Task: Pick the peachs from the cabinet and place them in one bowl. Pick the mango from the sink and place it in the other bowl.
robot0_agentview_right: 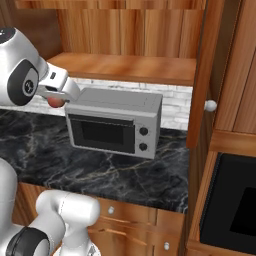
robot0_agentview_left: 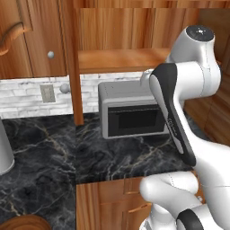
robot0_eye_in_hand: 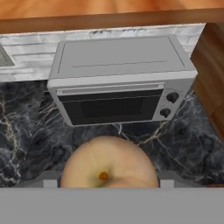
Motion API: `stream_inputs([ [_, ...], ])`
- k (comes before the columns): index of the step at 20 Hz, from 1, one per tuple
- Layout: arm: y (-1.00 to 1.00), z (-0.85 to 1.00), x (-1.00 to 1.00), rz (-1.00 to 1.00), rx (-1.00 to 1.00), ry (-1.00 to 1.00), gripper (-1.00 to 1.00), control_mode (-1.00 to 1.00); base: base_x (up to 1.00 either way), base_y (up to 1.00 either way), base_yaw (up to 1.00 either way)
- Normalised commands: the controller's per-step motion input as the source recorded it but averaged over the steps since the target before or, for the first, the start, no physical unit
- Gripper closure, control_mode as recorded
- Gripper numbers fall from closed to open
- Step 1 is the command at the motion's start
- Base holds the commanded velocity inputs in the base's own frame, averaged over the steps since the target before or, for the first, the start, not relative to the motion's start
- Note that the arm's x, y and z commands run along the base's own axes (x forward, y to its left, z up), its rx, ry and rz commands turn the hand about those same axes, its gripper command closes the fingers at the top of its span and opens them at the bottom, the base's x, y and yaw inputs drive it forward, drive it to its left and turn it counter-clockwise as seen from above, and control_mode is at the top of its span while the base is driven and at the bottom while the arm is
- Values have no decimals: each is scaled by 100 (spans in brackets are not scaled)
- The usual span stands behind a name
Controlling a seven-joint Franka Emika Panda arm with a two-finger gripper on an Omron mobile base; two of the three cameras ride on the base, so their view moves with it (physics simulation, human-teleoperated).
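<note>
Hand view: the pincer (robot0_eye_in_hand: pixel 105 183) is pinching a peach (robot0_eye_in_hand: pixel 109 164) at the bottom centre, carrying it high above the dark surface (robot0_eye_in_hand: pixel 30 131), probably so it is clearing the microwave (robot0_eye_in_hand: pixel 118 78).

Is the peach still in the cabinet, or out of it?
Out: the peach sits gripped in the pincer, hanging above the counter before the toaster oven.

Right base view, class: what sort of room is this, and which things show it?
A kitchen, rendered: a grey toaster oven with two knobs stands on a black marbled stone counter, under a warm brown wooden wall cabinet with drawers below.
</note>
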Motion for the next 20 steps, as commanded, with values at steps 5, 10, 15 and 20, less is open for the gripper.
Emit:
stream_inputs([
  [5,0,0,0,0,0,0,100,100,-49,-3,-2],
  [10,0,0,0,0,0,0,100,100,-54,-3,-5],
  [15,0,0,0,0,0,0,100,100,-56,0,-4],
  [20,0,0,0,0,0,0,100,100,-51,0,-3],
])
